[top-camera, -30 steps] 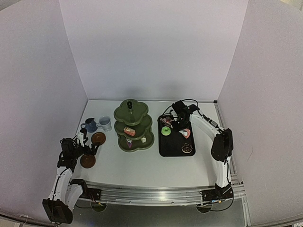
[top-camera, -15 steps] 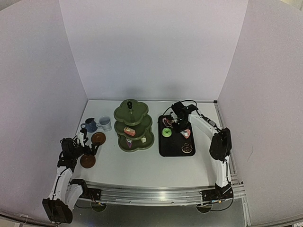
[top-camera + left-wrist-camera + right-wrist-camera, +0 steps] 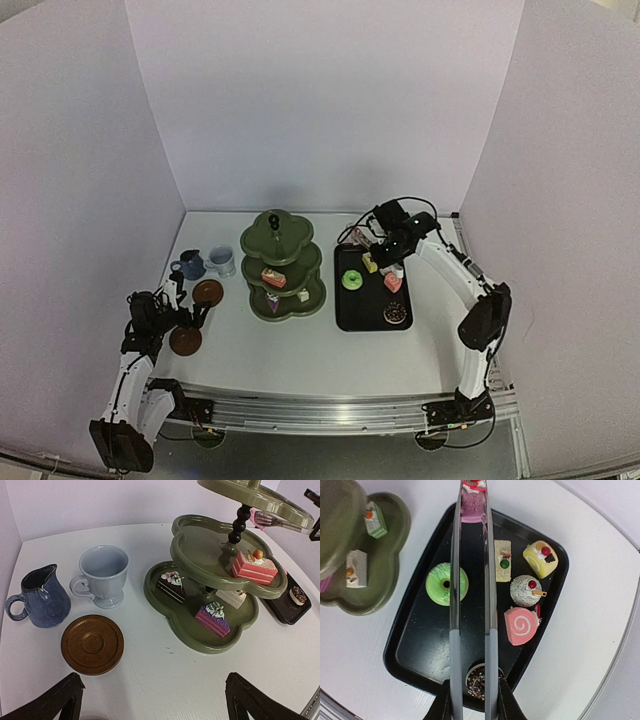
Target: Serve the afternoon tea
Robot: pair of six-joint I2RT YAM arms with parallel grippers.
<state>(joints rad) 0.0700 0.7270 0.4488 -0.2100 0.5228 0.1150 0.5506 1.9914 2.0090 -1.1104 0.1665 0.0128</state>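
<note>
At the near left edge of the table, the left gripper [image 3: 152, 687] hangs with its jaws spread wide and nothing between them, well above the tabletop. One brown saucer [image 3: 185, 340] lies just beside it on the near side, and a second saucer [image 3: 92, 644] lies a little farther in. Behind that second saucer stand the dark-blue pitcher [image 3: 39, 600] and the white cup [image 3: 102, 575], side by side, upright and apart from each other. To their right is the olive-green stand [image 3: 185, 625]: its bottom tier carries a chocolate slice [image 3: 171, 584], a purple slice [image 3: 214, 618] and a white slice [image 3: 231, 598], and the middle tier carries a pink cake [image 3: 252, 565] topped with fruit. Right of the stand lies the black tray [image 3: 420, 645]. At its near end sits a chocolate doughnut [image 3: 479, 680], farther in a green doughnut [image 3: 446, 583] and a pink swirl roll [image 3: 521, 624], then a pale ball cake [image 3: 526, 590] with a cherry, a cream slice [image 3: 503, 560] and a yellow roll [image 3: 540, 558]. The right gripper [image 3: 472, 700] is clamped on the handles of the metal tongs [image 3: 454, 605], which reach along the tray to its far edge. Their tips pinch a small pink cake piece [image 3: 472, 505]; whether it hangs clear of the tray I cannot tell.
</note>
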